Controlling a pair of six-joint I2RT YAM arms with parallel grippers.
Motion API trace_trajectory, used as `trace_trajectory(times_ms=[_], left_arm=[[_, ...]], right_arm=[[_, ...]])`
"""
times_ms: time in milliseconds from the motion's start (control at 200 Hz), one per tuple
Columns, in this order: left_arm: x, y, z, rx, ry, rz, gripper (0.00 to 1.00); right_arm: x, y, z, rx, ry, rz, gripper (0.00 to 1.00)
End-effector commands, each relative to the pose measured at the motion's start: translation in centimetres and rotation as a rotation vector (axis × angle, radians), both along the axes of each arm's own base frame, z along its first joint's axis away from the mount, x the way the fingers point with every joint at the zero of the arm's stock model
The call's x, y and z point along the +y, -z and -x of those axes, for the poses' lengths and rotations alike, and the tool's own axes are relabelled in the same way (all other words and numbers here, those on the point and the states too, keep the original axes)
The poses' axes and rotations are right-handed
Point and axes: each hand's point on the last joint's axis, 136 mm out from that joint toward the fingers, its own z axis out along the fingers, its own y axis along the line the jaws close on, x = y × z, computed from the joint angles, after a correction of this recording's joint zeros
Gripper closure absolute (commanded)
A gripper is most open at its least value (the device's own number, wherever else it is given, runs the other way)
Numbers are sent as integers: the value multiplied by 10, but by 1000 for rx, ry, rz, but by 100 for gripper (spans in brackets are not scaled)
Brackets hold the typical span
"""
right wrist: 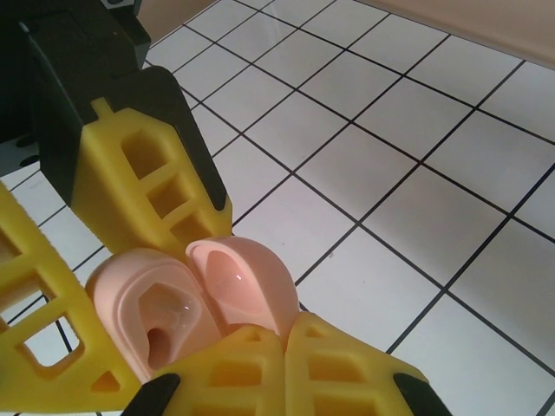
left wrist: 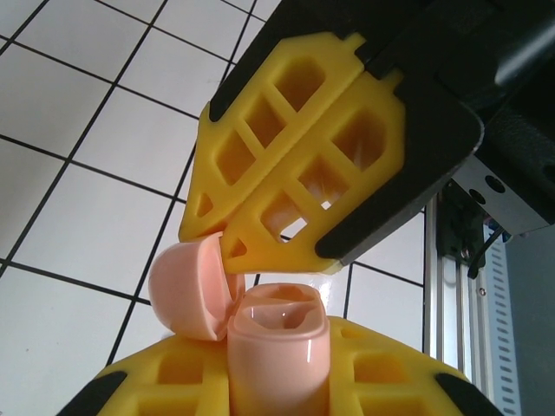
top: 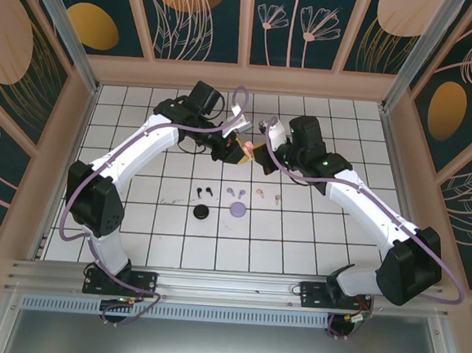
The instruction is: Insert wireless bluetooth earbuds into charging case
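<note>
The pale pink charging case [left wrist: 279,347] is held up over the tiles with my left gripper [left wrist: 273,368] shut on its body. Its lid [left wrist: 186,290] is swung open to the left. My right gripper [right wrist: 286,336] is shut, and its yellow fingertips press against the open lid [right wrist: 247,277] without holding it. Seen from above, both grippers meet over the back middle of the table, left [top: 240,146] and right [top: 264,150]. The pale pink earbuds [top: 259,193] lie loose on the tiles below, with the lilac earbuds [top: 235,192] and black earbuds [top: 202,192] to their left.
A closed black round case [top: 201,213] and a lilac one [top: 237,210] sit just in front of the earbuds. Dark teal patterned walls [top: 244,77] in beige frames ring the white tiled table. An aluminium rail [top: 227,286] runs along the near edge.
</note>
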Motion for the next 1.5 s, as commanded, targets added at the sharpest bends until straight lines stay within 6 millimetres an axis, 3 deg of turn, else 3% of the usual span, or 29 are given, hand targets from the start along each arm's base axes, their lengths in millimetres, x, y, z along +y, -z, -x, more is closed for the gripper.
trace_trajectory(times_ms=[0,50,60,125,195,395,485,556,756,1026,1251,1496], left_arm=[[-7,-7,3,-13,35,63,100],[-7,-7,3,-24,21,80,100],[-7,-7,3,-27,17,85,100],[-7,-4,2,-35,-8,112,100],[-6,-13,1,-77,-41,164,100],[-5,-17,-6,-111,-137,277,100],[-2,-16,-7,-128,-190,317,100],[3,-20,-8,-157,-237,361,100],[29,-35,-14,-296,-425,459,100],[62,-65,-10,-533,-557,570,100],[86,-81,15,-764,-574,685,100],[95,-83,24,-769,-600,743,100]], right_arm=[[-2,-23,-14,-47,44,-22,94],[-1,-31,-14,-46,44,-42,82],[-8,-32,-20,-48,69,-45,80],[-18,-43,-23,-49,88,-76,73],[-23,-55,-18,-49,82,-113,64],[-43,-76,7,-24,103,-204,47],[-56,-75,16,11,159,-240,42],[-67,-61,17,68,239,-240,40],[-91,13,15,282,465,-169,40],[-89,101,12,475,547,-78,41],[-74,135,8,489,478,77,44],[-52,156,0,480,388,214,46]])
